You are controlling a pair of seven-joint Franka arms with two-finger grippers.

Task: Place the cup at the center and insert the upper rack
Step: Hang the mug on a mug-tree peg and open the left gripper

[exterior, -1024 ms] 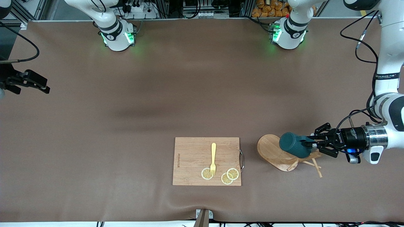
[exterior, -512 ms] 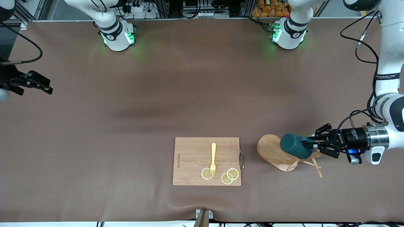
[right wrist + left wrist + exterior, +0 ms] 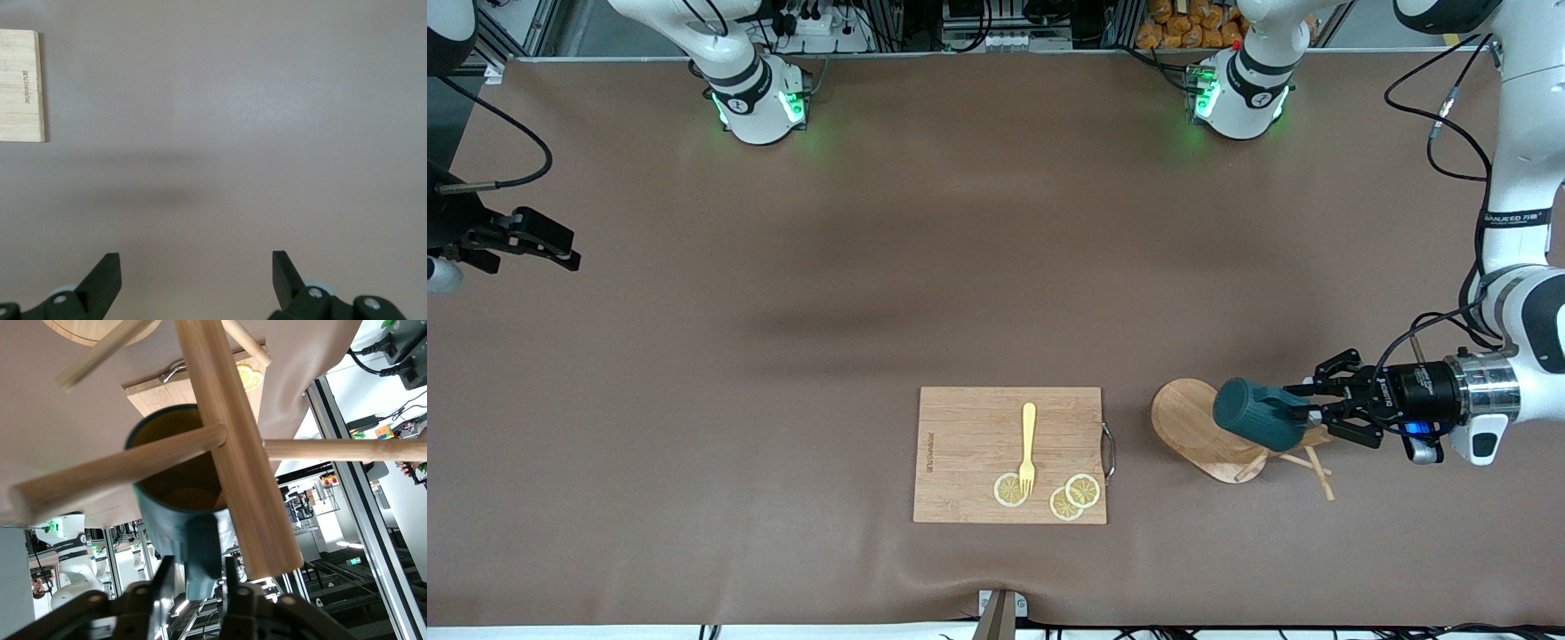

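The upper rack, a light wooden mug tree point(image 3: 1187, 418), stands upright at the left arm's end of the table, beside the cutting board. Its post point(image 3: 233, 453) points up from the table. The dark teal cup point(image 3: 1254, 413) hangs tilted on a peg over the oval base; its tan inside point(image 3: 180, 487) faces the left wrist camera. My left gripper point(image 3: 1307, 411) is level with the cup, its fingers opening on either side of the cup's handle point(image 3: 200, 560). My right gripper point(image 3: 560, 249) is open and empty above bare table at the right arm's end.
A rectangular wooden cutting board point(image 3: 960, 444) lies near the front edge at mid-table, with a yellow fork point(image 3: 1028, 444) and lemon slices point(image 3: 1067, 498) on it. Its corner shows in the right wrist view point(image 3: 20, 87). The brown tablecloth point(image 3: 871, 267) covers the table.
The right gripper has drifted slightly toward the table's middle and the front camera. The left gripper and the cup have shifted only a few pixels; the cup's tilt changed slightly.
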